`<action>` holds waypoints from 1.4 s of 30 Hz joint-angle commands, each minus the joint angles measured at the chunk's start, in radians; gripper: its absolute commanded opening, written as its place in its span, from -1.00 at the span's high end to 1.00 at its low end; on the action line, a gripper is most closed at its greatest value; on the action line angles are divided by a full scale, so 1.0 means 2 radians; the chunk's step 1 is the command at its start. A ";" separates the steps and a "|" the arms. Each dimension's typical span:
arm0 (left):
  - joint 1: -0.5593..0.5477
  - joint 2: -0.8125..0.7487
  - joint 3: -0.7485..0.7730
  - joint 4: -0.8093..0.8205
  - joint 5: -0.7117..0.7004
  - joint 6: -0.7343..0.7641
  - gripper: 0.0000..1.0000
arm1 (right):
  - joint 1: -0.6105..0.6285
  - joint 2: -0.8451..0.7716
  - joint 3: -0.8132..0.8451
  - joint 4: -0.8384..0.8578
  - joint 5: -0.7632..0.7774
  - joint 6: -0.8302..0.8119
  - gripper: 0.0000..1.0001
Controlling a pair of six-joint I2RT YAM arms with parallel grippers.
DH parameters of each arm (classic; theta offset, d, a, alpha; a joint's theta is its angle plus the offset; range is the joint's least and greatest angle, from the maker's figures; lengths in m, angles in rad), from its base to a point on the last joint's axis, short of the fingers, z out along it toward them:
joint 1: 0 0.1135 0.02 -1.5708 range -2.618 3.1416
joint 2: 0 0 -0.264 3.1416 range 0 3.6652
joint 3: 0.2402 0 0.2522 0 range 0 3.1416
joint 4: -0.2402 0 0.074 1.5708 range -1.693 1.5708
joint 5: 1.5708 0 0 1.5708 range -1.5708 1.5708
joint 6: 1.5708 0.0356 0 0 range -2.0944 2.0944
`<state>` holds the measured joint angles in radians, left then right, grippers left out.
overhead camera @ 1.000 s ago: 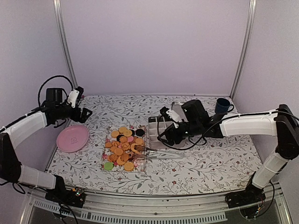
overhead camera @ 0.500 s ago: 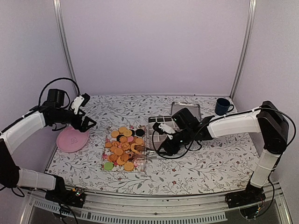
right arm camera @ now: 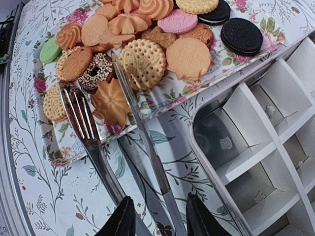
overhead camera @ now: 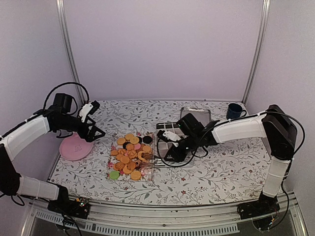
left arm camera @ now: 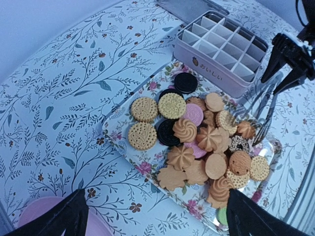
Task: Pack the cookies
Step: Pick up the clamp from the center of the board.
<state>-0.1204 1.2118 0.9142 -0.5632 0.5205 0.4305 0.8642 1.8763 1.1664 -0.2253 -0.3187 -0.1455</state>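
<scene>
The cookies (overhead camera: 129,156) lie heaped on a floral tray (overhead camera: 112,166), mostly orange-tan, with a few black, pink and green ones. They also show in the left wrist view (left arm camera: 206,137) and the right wrist view (right arm camera: 142,59). Metal tongs (right arm camera: 93,142) lie with their tips on the tray's right edge. My right gripper (right arm camera: 160,221) is open and low, its fingers on either side of the tongs' arms. A pink divided tin (overhead camera: 165,129) stands just right of the tray. My left gripper (overhead camera: 96,129) is open and empty, hovering left of the tray.
A pink plate (overhead camera: 76,146) lies at the left, under my left arm. A flat metal lid (overhead camera: 196,115) lies behind the tin. A dark blue mug (overhead camera: 234,111) stands at the back right. The tin's compartments (right arm camera: 266,142) look empty.
My right gripper has moved left and down, over the tongs beside the tin. My left gripper has swung right and lower, toward the tray. The cookies have not moved.
</scene>
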 commanded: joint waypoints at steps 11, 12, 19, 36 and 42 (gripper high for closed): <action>-0.020 0.016 0.037 -0.045 0.022 0.027 -0.95 | 0.013 0.025 0.009 -0.023 0.038 -0.051 0.32; -0.021 0.016 0.038 -0.045 0.022 0.028 -0.94 | 0.013 0.026 0.010 -0.022 0.041 -0.050 0.32; -0.025 0.011 0.041 -0.049 0.028 0.038 -0.93 | 0.026 0.031 0.011 -0.016 0.070 -0.055 0.50; -0.070 0.021 0.069 -0.112 0.023 0.094 -0.93 | 0.054 -0.005 0.018 -0.043 0.131 -0.045 1.00; -0.125 0.026 0.117 -0.209 -0.002 0.158 -0.88 | 0.069 -0.037 0.057 -0.083 0.133 -0.021 1.00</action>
<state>-0.3004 1.2537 1.0782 -0.8345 0.5392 0.6476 0.9760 1.8893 1.2091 -0.3462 -0.0719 -0.2348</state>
